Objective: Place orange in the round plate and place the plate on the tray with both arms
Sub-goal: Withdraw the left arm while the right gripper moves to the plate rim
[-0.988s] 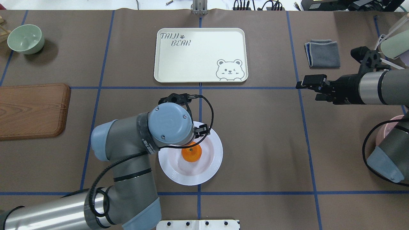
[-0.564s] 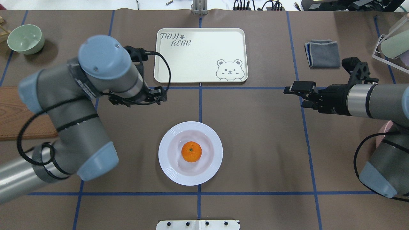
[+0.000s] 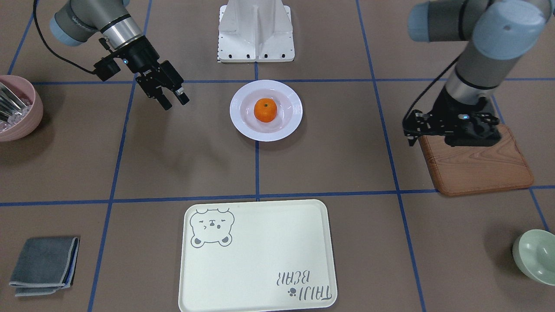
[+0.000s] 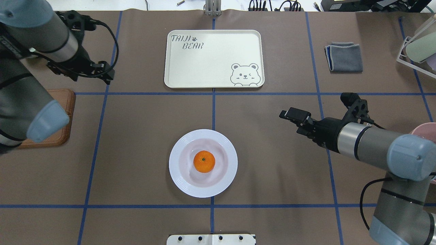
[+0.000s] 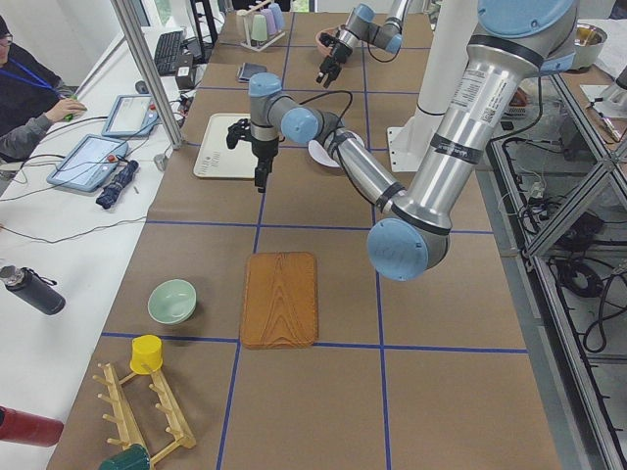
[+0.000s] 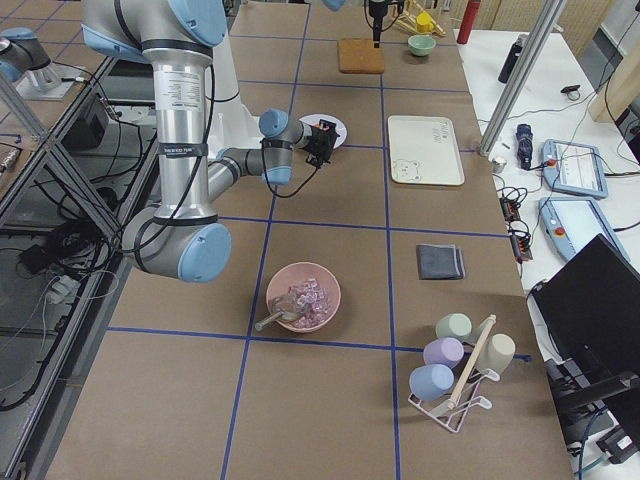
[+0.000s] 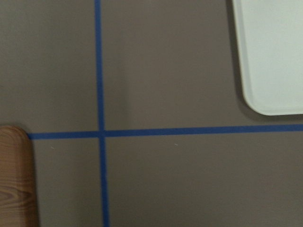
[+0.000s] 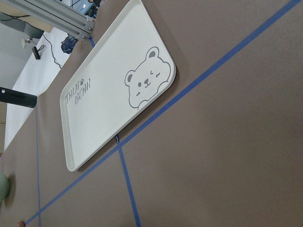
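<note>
The orange [image 4: 204,161] lies in the middle of the round white plate [image 4: 224,180], which sits on the table near the robot's side. Beyond it, the cream bear tray [image 4: 214,58] holds nothing. My right gripper [image 3: 175,102] hovers open to the plate's right, a short gap away, fingers aimed at it; it also shows in the overhead view as right gripper [image 4: 293,120]. My left gripper [image 3: 453,132] hangs high over the far corner of the wooden board, pointing down. Its fingers are open. The left wrist view shows a tray [image 7: 270,52] corner and a corner of the wooden board.
A brown wooden board [image 3: 477,169] lies at the robot's left, with a mint-green bowl [image 3: 535,255] beyond it. A folded grey cloth [image 4: 344,57] lies far right. A pink bowl [image 3: 15,108] and a cup rack [image 4: 419,47] stand at the right edge.
My left arm has lifted off the plate and swung to the far left, leaving the orange in it. My right gripper has moved nearer the plate.
</note>
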Available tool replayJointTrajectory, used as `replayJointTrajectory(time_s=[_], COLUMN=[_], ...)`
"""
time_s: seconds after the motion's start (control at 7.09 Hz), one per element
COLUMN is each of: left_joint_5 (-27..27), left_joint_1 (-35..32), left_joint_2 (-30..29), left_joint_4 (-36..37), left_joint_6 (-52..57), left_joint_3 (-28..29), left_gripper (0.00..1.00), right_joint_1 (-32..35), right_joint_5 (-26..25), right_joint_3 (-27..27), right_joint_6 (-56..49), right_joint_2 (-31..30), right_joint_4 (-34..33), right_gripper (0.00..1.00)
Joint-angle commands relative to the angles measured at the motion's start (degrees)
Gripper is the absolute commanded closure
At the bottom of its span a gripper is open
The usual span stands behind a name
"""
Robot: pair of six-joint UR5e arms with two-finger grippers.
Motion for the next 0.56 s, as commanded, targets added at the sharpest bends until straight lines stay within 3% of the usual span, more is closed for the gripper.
replayJointTrajectory(time_s=[0.0,0.14,0.28,0.42], left_joint_5=[-1.7,-2.4,-9.3,-15.0], left_joint_1=[-7.0,-13.1,-18.6,-24.3], left_joint_2=[8.8,12.0,13.5,18.5], left_joint_4=[-0.7,-3.1,-4.3,-5.4], left_joint_6=[11.9,16.8,20.0,30.3], left_joint_3=[0.4,1.4,5.4,6.7], left_gripper=[0.02,0.02,0.02,0.02], right_joint_1=[-7.9,-10.8,-14.6,-17.0], right_joint_5=[-8.9,-11.2,-15.7,-16.9], right_joint_3=[0.0,-0.2,-0.5,-1.2], right_joint_6=[2.6,6.1,7.0,8.9], right_joint_2=[0.8,0.8,1.1,2.2], right_joint_4=[-0.2,-0.2,-0.2,-0.1], right_gripper=[0.01,0.01,0.02,0.03])
